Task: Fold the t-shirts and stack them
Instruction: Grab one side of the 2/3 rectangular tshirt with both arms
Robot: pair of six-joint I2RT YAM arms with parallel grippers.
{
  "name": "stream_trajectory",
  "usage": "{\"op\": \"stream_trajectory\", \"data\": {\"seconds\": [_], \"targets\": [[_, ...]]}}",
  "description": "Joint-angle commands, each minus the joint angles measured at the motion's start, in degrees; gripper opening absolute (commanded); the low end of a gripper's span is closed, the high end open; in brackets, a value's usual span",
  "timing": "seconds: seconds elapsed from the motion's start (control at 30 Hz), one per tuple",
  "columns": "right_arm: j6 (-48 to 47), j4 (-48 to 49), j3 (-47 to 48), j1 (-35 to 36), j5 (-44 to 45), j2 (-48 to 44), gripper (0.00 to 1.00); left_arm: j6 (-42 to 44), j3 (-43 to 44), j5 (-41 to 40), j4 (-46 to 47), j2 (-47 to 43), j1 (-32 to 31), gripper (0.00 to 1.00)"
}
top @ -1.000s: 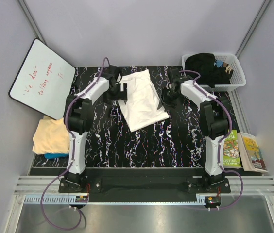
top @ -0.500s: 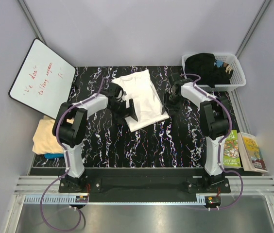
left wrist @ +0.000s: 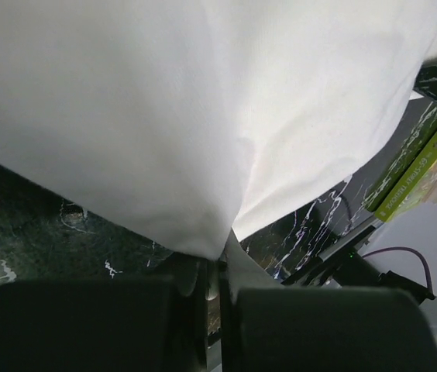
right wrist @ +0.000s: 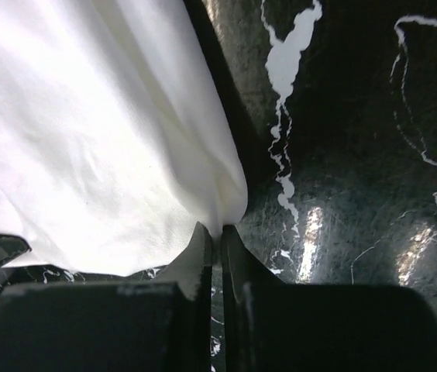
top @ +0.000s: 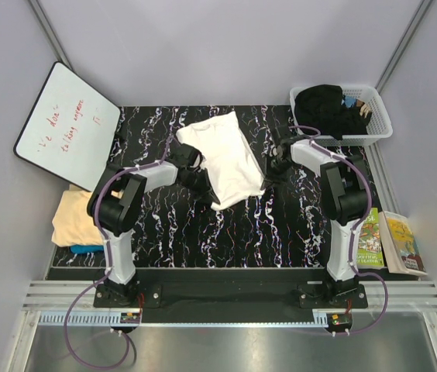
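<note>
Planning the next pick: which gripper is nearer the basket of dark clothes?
Right. The right gripper, shut on the white t-shirt at its right edge, sits left of the basket; the left gripper, shut on its near corner, is farther, across the shirt.

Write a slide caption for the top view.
The left gripper pinches the near corner and the right gripper the right edge of a white t-shirt on the black table.

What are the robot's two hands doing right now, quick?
Left gripper: shut, pinching an edge of the white t-shirt.
Right gripper: shut, pinching the same white t-shirt's other side.
</note>
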Motion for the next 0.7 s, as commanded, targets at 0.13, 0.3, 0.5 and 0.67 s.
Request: {"op": "stream_trajectory", "data": {"seconds": [0.13,0.3,0.5,0.67], "targets": [[1.4,-0.2,-10.6,0.1,-9.4,-11.6,0.00,5.0,-2.5,-4.1,-11.0,-8.2,-0.5,0.00],[1.7,-1.1,-17.1,1.6,-12.1,-17.3,0.00,5.9,-8.1,-2.2,-14.7,-13.9,-1.1,0.00],[1.8,-5.3,-21.3,4.5,-15.7,-23.8,0.00,6.5,-10.4,0.1,-20.5,-21.1,-4.1,0.00],[0.6,-12.1,-17.2,4.6,-17.6,-29.9,0.00,7.5,-4.4,-0.1,-26.1,-27.6,-4.8,0.13]]}}
